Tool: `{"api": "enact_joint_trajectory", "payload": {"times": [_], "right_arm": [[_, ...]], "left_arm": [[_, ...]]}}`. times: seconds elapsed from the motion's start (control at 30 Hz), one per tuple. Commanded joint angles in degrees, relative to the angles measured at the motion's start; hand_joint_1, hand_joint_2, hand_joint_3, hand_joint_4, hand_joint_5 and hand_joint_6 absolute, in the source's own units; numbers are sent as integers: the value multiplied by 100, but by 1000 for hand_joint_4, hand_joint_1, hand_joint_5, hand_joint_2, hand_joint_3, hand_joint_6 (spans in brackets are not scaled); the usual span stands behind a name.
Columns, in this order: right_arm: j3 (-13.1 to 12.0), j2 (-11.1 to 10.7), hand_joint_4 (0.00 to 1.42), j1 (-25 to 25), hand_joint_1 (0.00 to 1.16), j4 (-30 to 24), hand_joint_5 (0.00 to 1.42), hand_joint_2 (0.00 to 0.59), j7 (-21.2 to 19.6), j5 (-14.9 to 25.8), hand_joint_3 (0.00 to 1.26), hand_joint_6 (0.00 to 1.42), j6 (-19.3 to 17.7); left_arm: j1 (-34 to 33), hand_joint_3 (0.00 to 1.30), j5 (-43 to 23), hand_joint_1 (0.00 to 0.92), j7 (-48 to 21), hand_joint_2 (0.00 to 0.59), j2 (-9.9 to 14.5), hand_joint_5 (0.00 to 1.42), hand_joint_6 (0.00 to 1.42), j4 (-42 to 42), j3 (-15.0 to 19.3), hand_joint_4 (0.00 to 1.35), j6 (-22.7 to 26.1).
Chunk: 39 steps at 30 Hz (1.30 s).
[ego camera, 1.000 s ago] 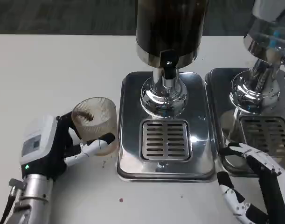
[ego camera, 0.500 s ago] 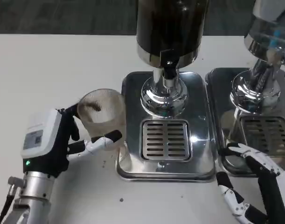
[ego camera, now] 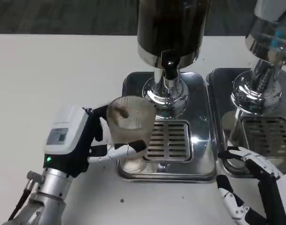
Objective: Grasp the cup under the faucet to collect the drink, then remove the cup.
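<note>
A clear ribbed cup [ego camera: 130, 126] is gripped by my left hand [ego camera: 77, 140], with fingers wrapped around its side. The cup hangs over the left edge of the steel drip tray [ego camera: 201, 122], left of the slotted grate [ego camera: 168, 139]. The black faucet [ego camera: 169, 63] of the dark drink dispenser [ego camera: 171, 28] is above and to the right of the cup. My right hand [ego camera: 255, 187] stays low at the front right with its fingers spread and nothing in them.
A second dispenser [ego camera: 267, 42] with its own drip tray [ego camera: 269, 136] stands at the right, just behind my right hand. White table [ego camera: 54, 70] stretches to the left and back. Small dark drops spot the table near the front.
My left hand has carried the cup to the right, from the table beside the tray to over the tray's left edge. My right hand has barely moved.
</note>
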Motion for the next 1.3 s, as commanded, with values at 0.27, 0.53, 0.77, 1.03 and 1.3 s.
{"api": "enact_joint_trajectory", "payload": {"times": [0.27,0.53,0.77,1.03,1.3], "right_arm": [[3,148,294,278,427,-224,288,412,-86,-53,434,365,-21],[2,213,294,446,413,-421,288,419,-32,-82,433,377,40],[14,262,294,572,409,-556,288,416,1,-96,433,378,82],[30,324,294,670,406,-662,288,414,51,-112,433,378,115],[30,352,294,708,406,-744,288,414,115,-116,433,379,136]], "left_arm": [[-653,660,79,232,-198,145,-417,1084,1279,739,-314,791,61],[-1015,661,-8,232,-381,140,-679,1084,1279,1218,-332,786,144],[-1213,657,-81,222,-496,138,-838,1073,1266,1427,-348,781,206],[-1346,647,-140,213,-632,139,-965,1056,1243,1540,-357,761,207],[-1299,622,-130,185,-642,129,-1002,1018,1198,1499,-419,717,157]]}}
